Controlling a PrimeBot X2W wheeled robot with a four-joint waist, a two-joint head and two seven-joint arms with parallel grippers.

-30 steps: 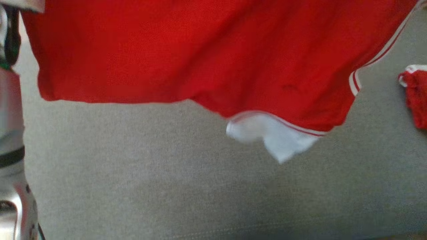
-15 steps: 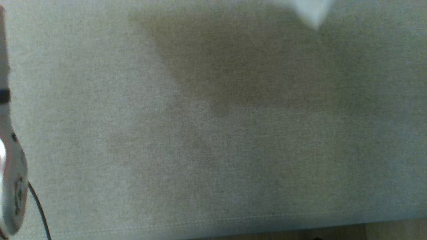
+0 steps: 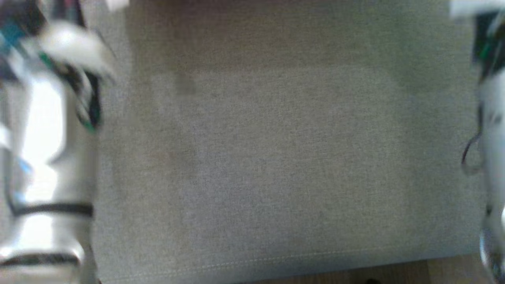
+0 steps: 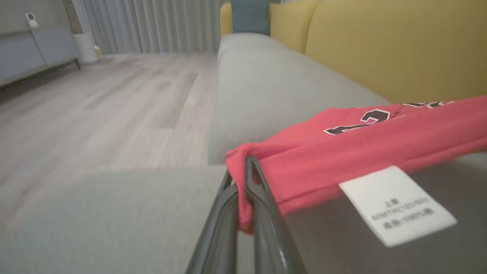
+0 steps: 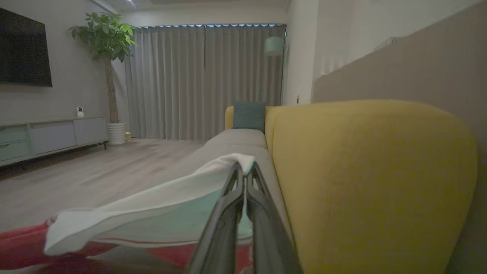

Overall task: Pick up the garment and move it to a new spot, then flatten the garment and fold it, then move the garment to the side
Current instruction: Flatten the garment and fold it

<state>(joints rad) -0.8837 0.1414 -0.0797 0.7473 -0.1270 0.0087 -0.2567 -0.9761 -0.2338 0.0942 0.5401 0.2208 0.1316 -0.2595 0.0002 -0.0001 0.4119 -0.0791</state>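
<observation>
One garment (image 4: 342,152), two grippers: the left gripper (image 4: 245,167) pinches a red edge, and the cloth stretches toward 3 o'clock over the grey sofa seat (image 4: 266,83). The left wrist view gives black numerals and one white tag (image 4: 397,205). The right wrist view gives the white inside, pinched by the right gripper (image 5: 244,171) and trailing toward 8 o'clock.

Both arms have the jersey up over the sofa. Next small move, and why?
Probably lower both arms together onto the grey seat cushion, keeping the spread. The left fingers pinch a red edge of the garment, the right fingers its white inside, and it seems to hang between them above the cushion, so laying it down comes before flattening.
</observation>
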